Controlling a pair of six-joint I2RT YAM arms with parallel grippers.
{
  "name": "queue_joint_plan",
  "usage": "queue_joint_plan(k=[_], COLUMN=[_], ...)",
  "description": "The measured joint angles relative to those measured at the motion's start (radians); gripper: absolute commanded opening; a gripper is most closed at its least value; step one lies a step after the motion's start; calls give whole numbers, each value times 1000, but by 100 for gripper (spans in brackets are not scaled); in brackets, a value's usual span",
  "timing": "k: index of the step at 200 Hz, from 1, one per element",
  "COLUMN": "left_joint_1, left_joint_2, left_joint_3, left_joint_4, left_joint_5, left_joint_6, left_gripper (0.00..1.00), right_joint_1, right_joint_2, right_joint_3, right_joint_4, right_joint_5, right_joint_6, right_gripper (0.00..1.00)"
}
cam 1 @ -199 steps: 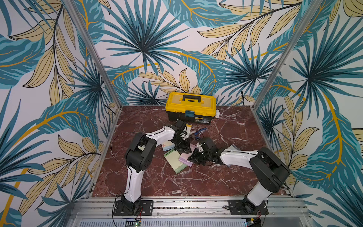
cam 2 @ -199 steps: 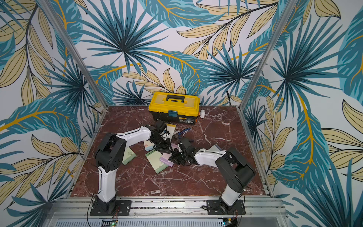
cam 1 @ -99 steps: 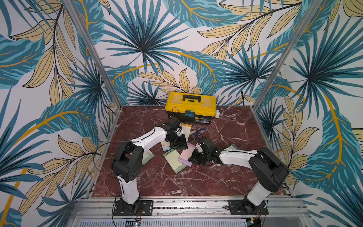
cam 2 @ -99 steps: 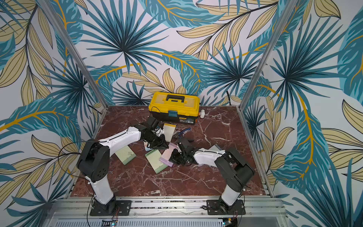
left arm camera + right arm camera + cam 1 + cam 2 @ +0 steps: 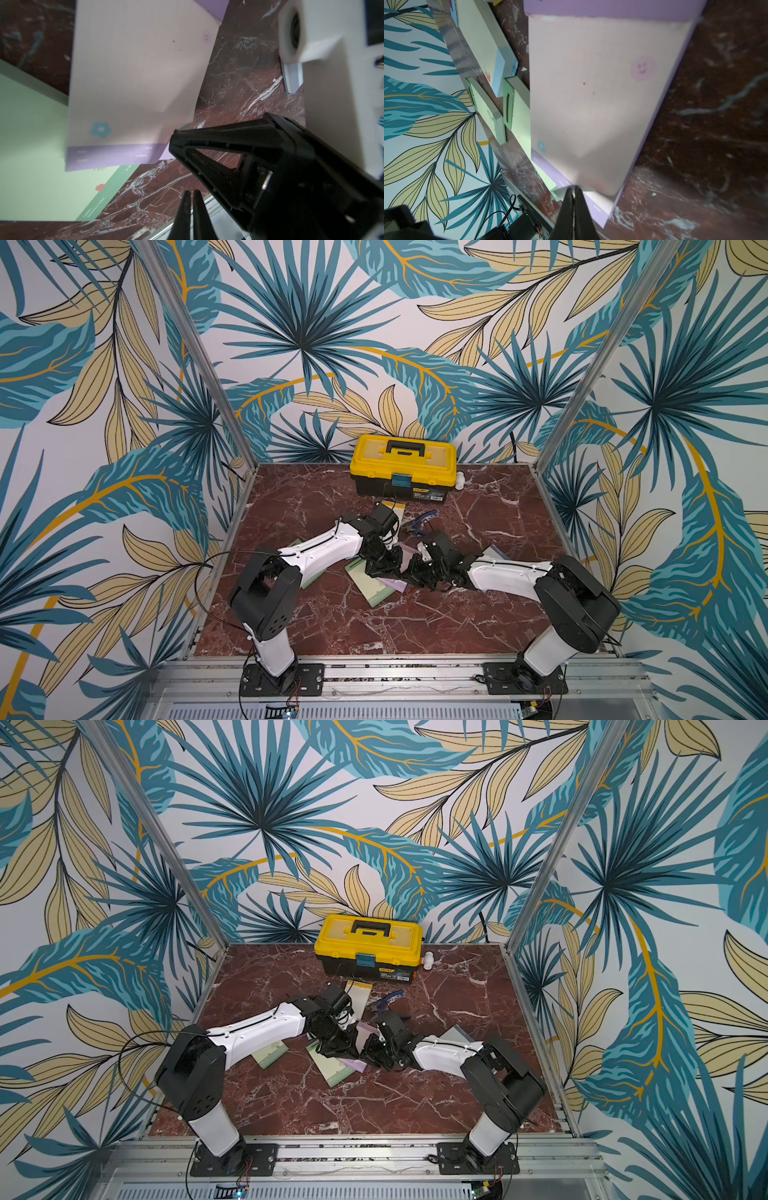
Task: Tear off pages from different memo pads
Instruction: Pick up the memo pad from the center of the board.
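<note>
Right gripper (image 5: 574,190) pinches a corner of the pink page (image 5: 591,93), holding it up off the purple pad (image 5: 596,207); left gripper (image 5: 192,194) is pressed together, empty, just beside.

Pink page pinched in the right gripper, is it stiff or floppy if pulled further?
Probably floppy: the pink page bows and creases near the right gripper, which pinches just one corner. It looks thin and light, so it should lift easily. A hard pull might rip it unevenly at that corner.
</note>
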Motion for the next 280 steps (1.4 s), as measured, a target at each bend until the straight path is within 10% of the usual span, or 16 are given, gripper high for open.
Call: queue_joint_plan(k=[170, 280], left_joint_1=[-9, -11], left_joint_2=[105, 105], left_joint_3=[-36, -40], left_joint_4=[37, 48], left_joint_5=[-39, -39], left_joint_6=[-39, -42], left_gripper=[8, 8], right_joint_1=[0, 0], right_joint_2=[-21, -30], right_joint_3=[-85, -92], right_joint_4=[129, 143], right_joint_5=[21, 25], right_joint_6=[101, 96], right_gripper=[41, 46])
